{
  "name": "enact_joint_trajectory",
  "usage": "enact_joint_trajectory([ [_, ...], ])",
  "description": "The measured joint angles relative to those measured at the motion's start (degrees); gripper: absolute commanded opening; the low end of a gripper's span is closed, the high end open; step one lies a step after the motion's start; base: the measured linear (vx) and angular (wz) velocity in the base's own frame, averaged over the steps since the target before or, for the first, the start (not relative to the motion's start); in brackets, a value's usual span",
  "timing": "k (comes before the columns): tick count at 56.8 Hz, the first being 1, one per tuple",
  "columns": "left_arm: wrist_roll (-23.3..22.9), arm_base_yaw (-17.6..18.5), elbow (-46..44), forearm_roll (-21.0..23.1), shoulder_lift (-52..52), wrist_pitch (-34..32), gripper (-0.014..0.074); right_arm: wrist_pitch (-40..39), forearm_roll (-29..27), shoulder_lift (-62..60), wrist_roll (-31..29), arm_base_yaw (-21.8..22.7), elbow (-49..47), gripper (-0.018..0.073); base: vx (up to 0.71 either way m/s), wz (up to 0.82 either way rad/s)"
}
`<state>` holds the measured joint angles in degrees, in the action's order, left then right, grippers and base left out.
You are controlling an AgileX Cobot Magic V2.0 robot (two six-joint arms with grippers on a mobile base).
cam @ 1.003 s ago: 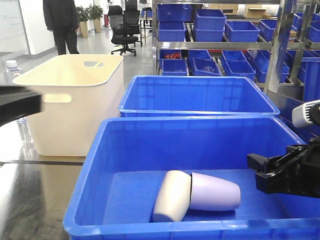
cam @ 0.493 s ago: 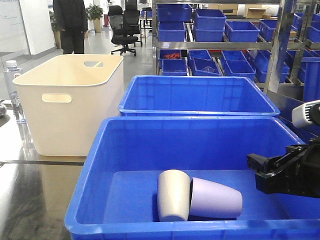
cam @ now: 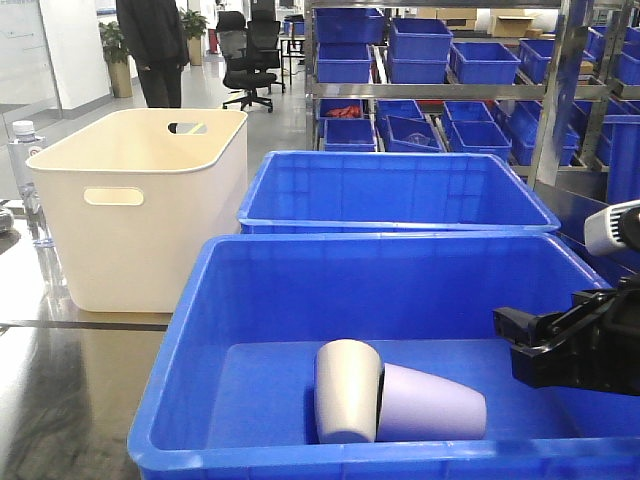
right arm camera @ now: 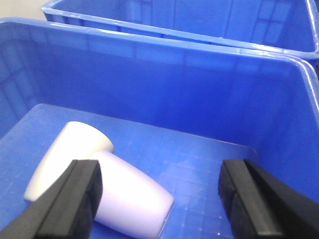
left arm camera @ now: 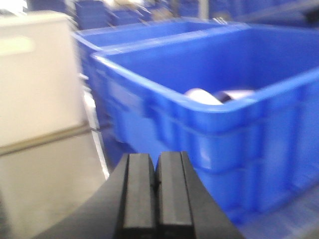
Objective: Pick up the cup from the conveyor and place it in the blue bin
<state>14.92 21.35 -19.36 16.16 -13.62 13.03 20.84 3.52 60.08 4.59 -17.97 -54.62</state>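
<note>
Cups (right arm camera: 99, 179) lie beneath spread right tool (right arm camera: 159, 194).

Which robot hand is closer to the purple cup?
The right gripper: open, inside the blue bin, just above the purple cup. The left gripper is shut, outside the bin's near wall.

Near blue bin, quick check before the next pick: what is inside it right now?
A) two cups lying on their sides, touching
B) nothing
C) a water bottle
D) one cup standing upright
A: a cream cup and a lavender cup lie on their sides against each other on the floor of the near blue bin; the right gripper hangs open above them.
</note>
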Motion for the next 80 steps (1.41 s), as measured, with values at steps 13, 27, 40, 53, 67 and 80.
enact_joint_trajectory([
  [13,-1.92,-9.87,11.67,-5.26,11.82,-11.08,-0.0003,0.0,0.0,0.0,0.0,0.0,0.0,0.0547,0.0,0.0],
  [27,-16.68,-16.21,20.84,-13.18,14.15,-11.17,-0.0003,0.0,0.0,0.0,0.0,0.0,0.0,0.0547,0.0,0.0],
  [40,-20.14,-16.76,20.94,-18.24,14.34,-3.21,-0.0003,0.0,0.0,0.0,0.0,0.0,0.0,0.0547,0.0,0.0],
  [53,-20.37,-16.76,20.94,-18.56,14.4,-1.31,-0.0003,0.0,0.0,0.0,0.0,0.0,0.0,0.0547,0.0,0.0],
  [67,-20.43,-16.76,20.94,-18.62,14.4,-1.31,-0.0003,0.0,0.0,0.0,0.0,0.0,0.0,0.0547,0.0,0.0],
  [80,-20.43,-16.76,20.94,-18.68,14.4,-1.26,-0.0003,0.0,0.0,0.0,0.0,0.0,0.0,0.0547,0.0,0.0],
])
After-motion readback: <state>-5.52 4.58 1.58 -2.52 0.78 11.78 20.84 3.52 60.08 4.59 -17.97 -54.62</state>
